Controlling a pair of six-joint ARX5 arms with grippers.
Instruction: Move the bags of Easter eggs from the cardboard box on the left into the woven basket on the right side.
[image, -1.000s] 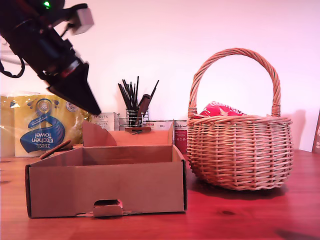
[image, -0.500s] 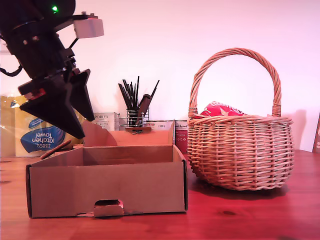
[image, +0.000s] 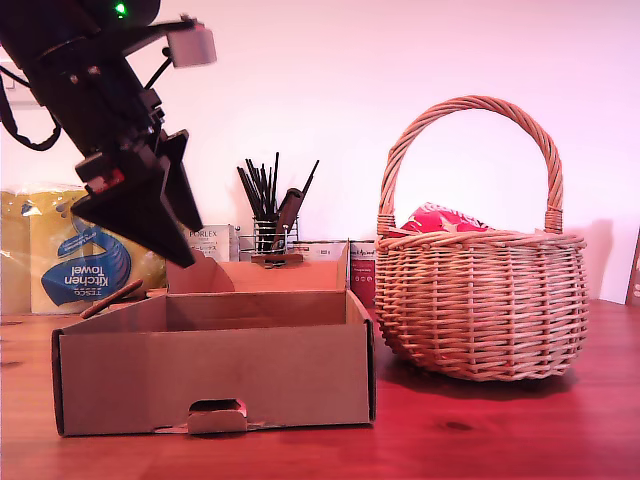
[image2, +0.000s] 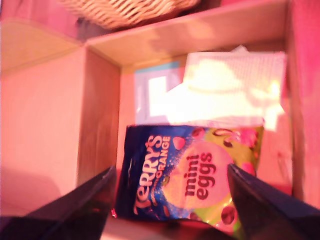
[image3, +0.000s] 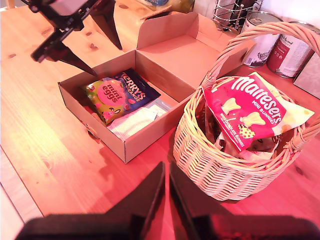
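Above the box (image: 215, 370), at the exterior view's left, my first gripper (image: 170, 235) hangs with its jaws spread wide and nothing between them, pointing down toward the box interior. Its wrist view looks straight into the box, where the navy bag (image2: 187, 177) printed "Terry's Orange mini eggs" lies flat on the floor between the two finger tips (image2: 90, 200), with a white bag (image2: 225, 90) just beyond it, partly overlapped by the navy bag's edge. The second wrist view shows the same pair: the navy bag (image3: 117, 92) near one corner of the box (image3: 150, 135) and the white bag (image3: 134, 122) beside it against the front wall. My second gripper (image3: 166, 197) is held well above the table (image3: 60, 165), its jaws closed together and empty. The basket (image: 480, 300) stands on the table at the exterior view's right, just beside the box and not touching it. A red Maltesers bag (image3: 245, 112) lies across the basket's (image3: 210, 165) top, its upper edge also visible over the rim in the exterior view (image: 440, 218). More packets sit beneath it, too hidden to identify.
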